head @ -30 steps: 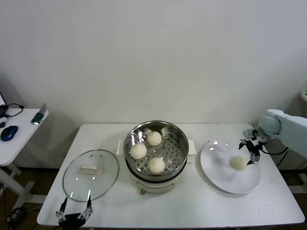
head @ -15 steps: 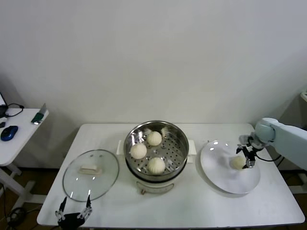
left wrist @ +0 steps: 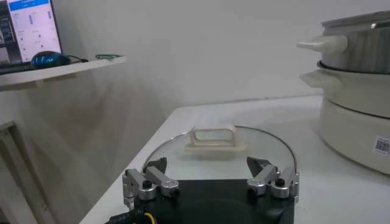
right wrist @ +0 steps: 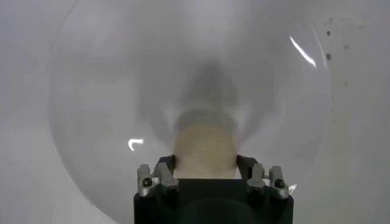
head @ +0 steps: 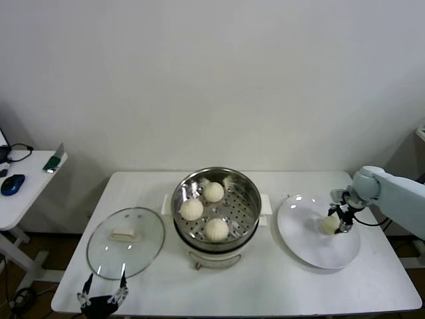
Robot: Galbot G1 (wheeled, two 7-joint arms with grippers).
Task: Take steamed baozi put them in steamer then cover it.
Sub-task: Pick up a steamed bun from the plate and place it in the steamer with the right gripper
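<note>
Three steamed baozi [head: 213, 191] lie in the shiny steamer [head: 247, 194] on its white cooker base at the table's middle. A fourth baozi [head: 327, 226] sits on the white plate [head: 302, 232] at the right. My right gripper [head: 338, 220] is down over it, and in the right wrist view the bun [right wrist: 205, 149] fills the gap between the fingers [right wrist: 166, 164], which press its sides. The glass cover [head: 139, 249] with its cream handle [left wrist: 211, 137] lies flat on the table at the left. My left gripper [head: 103, 293] waits open at the front edge, just short of the cover.
A white side table [head: 30, 199] with a blue mouse [head: 12, 184] stands off to the left. The cooker base [left wrist: 359, 131] rises beside the cover in the left wrist view. The plate lies near the table's right edge.
My right gripper came down onto the baozi on the plate and its fingers closed in on the bun. The left arm, cover and steamer stayed still.
</note>
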